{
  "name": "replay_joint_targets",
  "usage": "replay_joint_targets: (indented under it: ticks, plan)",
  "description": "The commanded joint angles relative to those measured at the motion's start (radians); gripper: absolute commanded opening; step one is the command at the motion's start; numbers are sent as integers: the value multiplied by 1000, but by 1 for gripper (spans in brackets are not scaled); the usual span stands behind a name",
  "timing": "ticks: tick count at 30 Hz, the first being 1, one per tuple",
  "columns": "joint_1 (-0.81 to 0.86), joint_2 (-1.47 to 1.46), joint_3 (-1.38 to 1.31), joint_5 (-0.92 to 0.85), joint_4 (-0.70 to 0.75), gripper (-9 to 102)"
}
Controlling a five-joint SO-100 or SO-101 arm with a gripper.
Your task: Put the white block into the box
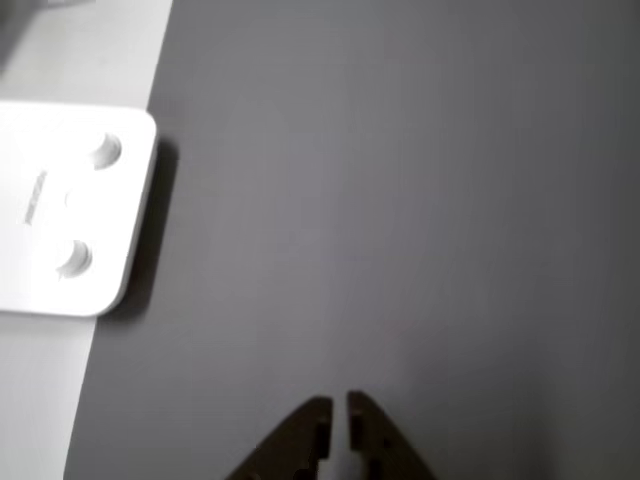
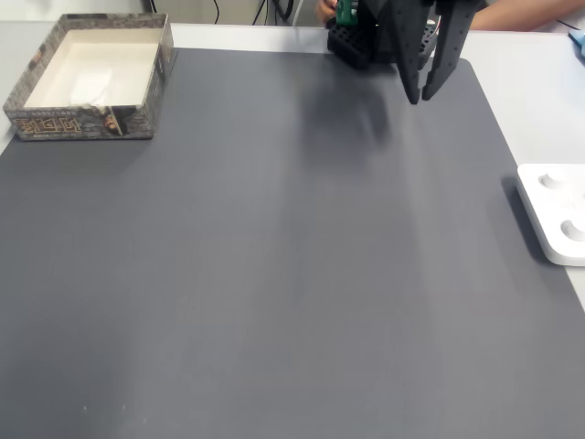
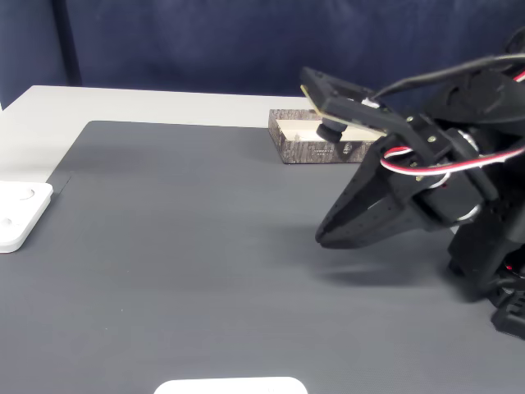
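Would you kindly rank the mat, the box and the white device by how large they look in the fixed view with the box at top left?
1. Grey mat, by far.
2. Box.
3. White device, though cut off by the frame edge, so unsure.

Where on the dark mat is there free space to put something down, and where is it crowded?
The dark grey mat is bare across its middle and near edge, between the shallow patterned cardboard box at the far left corner and the white rounded plastic device at the right edge. The far right is crowded: the black claw hangs there.
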Motion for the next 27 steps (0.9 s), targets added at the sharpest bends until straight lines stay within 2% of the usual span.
replay_joint_targets:
  ticks: [1,6,19,24,27]
  plan:
    - [-8,74,26,-11,-32,-2]
    - [-28,115,81,-12,-75,-2]
    - [-29,115,150,-55,-81,-2]
    - [-21,115,150,-58,-25,-2]
    - [-23,115,150,-117,103,0]
